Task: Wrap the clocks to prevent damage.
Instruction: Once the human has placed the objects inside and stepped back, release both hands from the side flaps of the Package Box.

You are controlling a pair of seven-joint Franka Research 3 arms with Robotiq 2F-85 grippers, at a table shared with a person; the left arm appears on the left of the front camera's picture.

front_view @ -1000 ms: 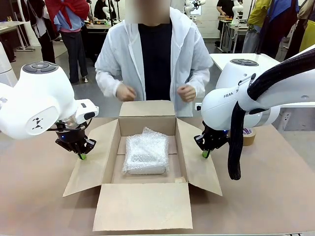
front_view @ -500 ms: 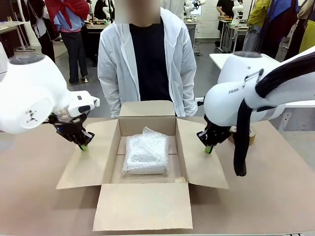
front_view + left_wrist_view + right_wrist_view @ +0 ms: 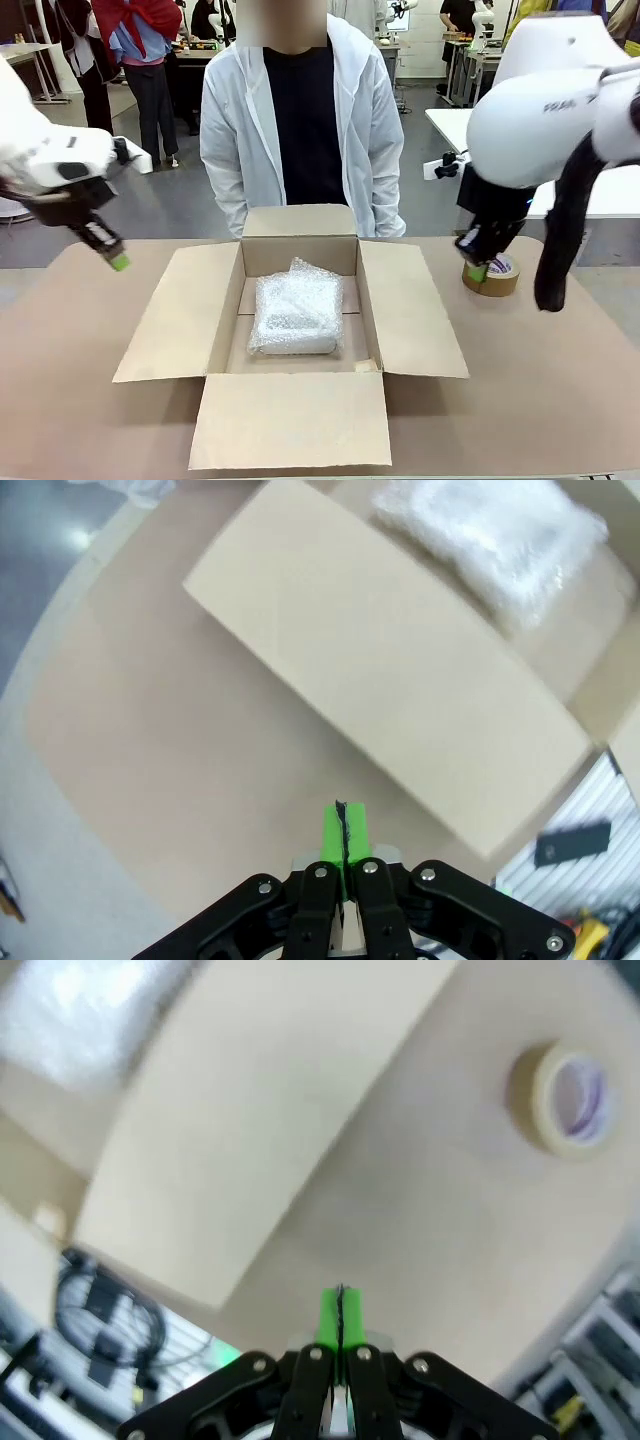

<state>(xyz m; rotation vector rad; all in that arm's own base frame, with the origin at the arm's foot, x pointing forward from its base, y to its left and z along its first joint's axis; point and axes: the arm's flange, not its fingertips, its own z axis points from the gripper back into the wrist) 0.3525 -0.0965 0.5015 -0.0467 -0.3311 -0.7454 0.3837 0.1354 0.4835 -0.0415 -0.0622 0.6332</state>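
Worth guarding first against a shoved box (image 3: 190,310). With the left hand (image 3: 118,262) pinched fully together on nothing, and the right hand (image 3: 478,272) pinched together the same way, no means of gripping a flap; only nudging possible. Likely to skid the whole box across the worktop (image 3: 80,420) if pushed low from outside, and so to jolt the clocks (image 3: 297,310) lying on its floor.

Second hazard at the right hand: tape roll (image 3: 497,280) just below the tips and a shade outward. Apt to be knocked away by a careless drop or swing.

Third: cannot tell whether the wrap is taped. Liable to come open if brushed from above.

Also worth minding the person (image 3: 300,120) standing close at the far side of the box, arms down, within reach of a wide inward swing from either hand.

Pose, left: lifted well off the worktop, out beyond the left flap, fingers slanting down and in toward the box. From its wrist, looking down past closed tips (image 3: 343,825) at bare worktop, with the flap (image 3: 380,670) ahead and the clocks (image 3: 490,530) farther ahead.

Pose, right: carried high, fingers pointing down and slightly inward. From its wrist, closed tips (image 3: 340,1310) over worktop, roll (image 3: 565,1095) ahead to one side, flap (image 3: 270,1110) to the other.

Clocks between the two hands, lower than both, well apart from each.
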